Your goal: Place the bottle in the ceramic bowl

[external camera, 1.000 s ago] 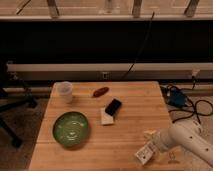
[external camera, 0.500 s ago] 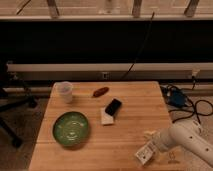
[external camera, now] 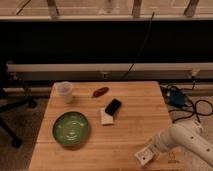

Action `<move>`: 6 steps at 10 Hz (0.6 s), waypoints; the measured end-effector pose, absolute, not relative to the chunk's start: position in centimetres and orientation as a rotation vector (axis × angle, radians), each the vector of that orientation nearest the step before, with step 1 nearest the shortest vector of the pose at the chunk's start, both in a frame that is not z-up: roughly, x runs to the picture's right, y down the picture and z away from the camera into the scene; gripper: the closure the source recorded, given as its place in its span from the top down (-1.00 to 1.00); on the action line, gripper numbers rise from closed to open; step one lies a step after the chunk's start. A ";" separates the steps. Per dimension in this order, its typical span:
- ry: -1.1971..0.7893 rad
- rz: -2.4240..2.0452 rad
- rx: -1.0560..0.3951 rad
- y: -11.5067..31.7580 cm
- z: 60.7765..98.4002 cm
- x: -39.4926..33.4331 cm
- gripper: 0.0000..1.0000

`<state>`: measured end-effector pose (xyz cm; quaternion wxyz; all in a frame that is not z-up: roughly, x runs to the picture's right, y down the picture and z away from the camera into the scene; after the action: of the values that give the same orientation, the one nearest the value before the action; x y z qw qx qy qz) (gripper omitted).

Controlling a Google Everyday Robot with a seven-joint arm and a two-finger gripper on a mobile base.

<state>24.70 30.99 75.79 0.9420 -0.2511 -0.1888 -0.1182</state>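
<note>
The green ceramic bowl (external camera: 71, 129) sits empty on the front left of the wooden table (external camera: 135, 105). My gripper (external camera: 145, 156) is at the table's front right edge, at the end of the white arm (external camera: 187, 141), far right of the bowl. It is closing on a small pale thing with a white label, the bottle (external camera: 144, 155), low over the table. The bottle is partly hidden by the gripper.
A translucent plastic cup (external camera: 64, 91) stands at the back left. A reddish-brown oblong thing (external camera: 100, 91) lies at the back middle. A black and white object (external camera: 110, 111) lies mid-table between gripper and bowl. Cables and a blue thing (external camera: 176, 97) lie on the floor to the right.
</note>
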 end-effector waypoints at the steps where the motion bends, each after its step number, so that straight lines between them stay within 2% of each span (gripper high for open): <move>1: -0.385 -0.242 -0.511 30.9 75.8 24.7 -0.91; 2: -0.385 -0.242 -0.511 30.9 75.7 24.7 -1.00; 6: -0.416 -0.336 -0.515 29.3 74.7 23.3 -1.00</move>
<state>23.31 29.27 74.65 0.9318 -0.2517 -0.2034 -0.1644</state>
